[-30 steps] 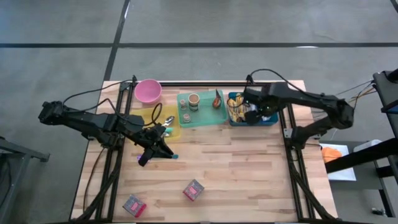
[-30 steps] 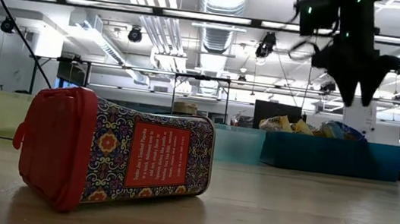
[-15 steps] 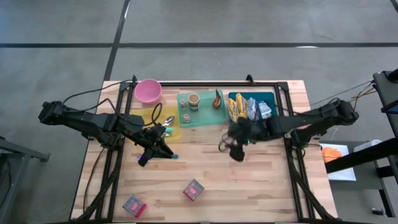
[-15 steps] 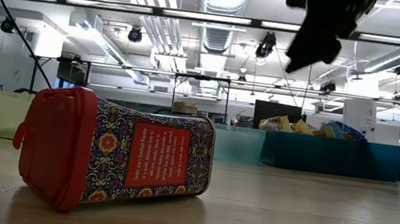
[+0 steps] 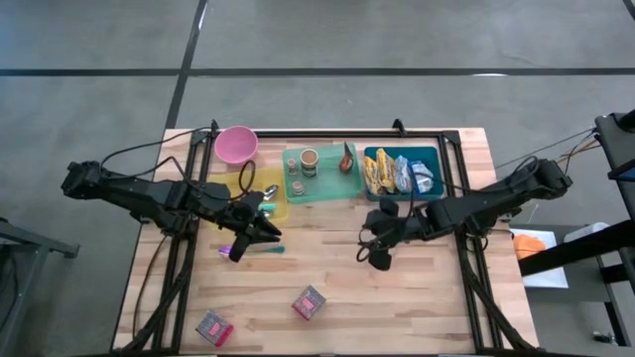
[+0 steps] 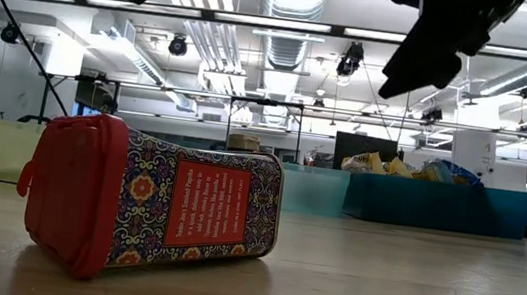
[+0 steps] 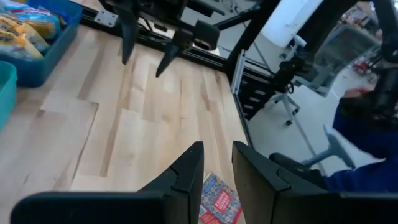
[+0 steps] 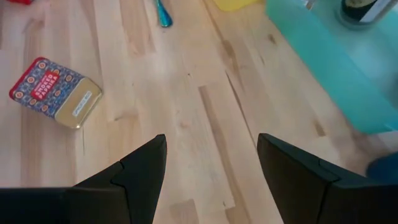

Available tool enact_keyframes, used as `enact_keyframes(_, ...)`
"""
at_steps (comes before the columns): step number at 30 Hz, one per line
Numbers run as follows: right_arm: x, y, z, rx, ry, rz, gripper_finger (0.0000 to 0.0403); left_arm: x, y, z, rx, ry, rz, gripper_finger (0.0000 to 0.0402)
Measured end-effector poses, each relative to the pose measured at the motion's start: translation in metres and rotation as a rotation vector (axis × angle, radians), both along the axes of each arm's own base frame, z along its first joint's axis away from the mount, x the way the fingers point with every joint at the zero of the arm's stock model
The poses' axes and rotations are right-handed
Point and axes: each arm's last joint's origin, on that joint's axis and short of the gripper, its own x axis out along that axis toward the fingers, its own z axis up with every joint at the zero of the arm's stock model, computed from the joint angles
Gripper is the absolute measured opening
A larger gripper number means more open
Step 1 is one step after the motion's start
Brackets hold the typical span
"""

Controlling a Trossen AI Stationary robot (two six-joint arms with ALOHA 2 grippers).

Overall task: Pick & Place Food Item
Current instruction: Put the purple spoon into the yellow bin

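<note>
Several snack packets (image 5: 395,173) lie in a blue bin (image 5: 438,157) at the table's far right. My right gripper (image 5: 379,258) hangs open over bare wood at the table's middle, near of the bin, nothing between its fingers (image 8: 211,142). My left gripper (image 5: 260,234) hovers left of centre, near of a yellow tray (image 5: 260,198); its fingers (image 7: 217,152) stand a narrow gap apart around nothing. A patterned red-lidded tin (image 5: 309,302) lies on its side nearer the front edge, also seen in the low view (image 6: 150,209).
A second tin (image 5: 213,325) lies at the near left. A pink bowl (image 5: 236,145) and a teal tray (image 5: 322,177) with jars stand along the far edge. A teal-handled utensil (image 5: 266,250) lies beside my left gripper. Bare wood spreads between the two grippers.
My right gripper has swung from above the blue bin toward the table's near edge and left, keeping about the same height and tipping its fingers downward, open and empty throughout. My left gripper has stayed in place and turned slightly at the wrist.
</note>
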Motion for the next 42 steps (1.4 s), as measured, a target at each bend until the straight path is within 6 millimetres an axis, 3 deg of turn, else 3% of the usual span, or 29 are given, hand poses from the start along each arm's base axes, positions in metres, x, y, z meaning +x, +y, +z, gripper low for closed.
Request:
enact_keyframes(8, -0.006, -0.002, -0.018, 0.034, 0.027, -0.049, 0.0249, -0.001, -0.002, -0.002, -0.155, 0.072, 0.033, 0.0093)
enact_keyframes(22, -0.003, -0.001, -0.031, 0.071, -0.085, -0.045, 0.0249, 0.009, -0.001, -0.019, -0.123, 0.183, 0.106, 0.0093)
enact_keyframes(35, 0.001, 0.0, -0.03, 0.066, -0.18, -0.005, 0.0249, 0.025, -0.002, -0.048, -0.202, 0.379, 0.222, 0.0093)
enact_keyframes(42, 0.002, 0.003, -0.034, 0.096, -0.252, 0.126, 0.0249, 0.02, 0.0, -0.075, -0.091, 0.617, 0.233, 0.0093)
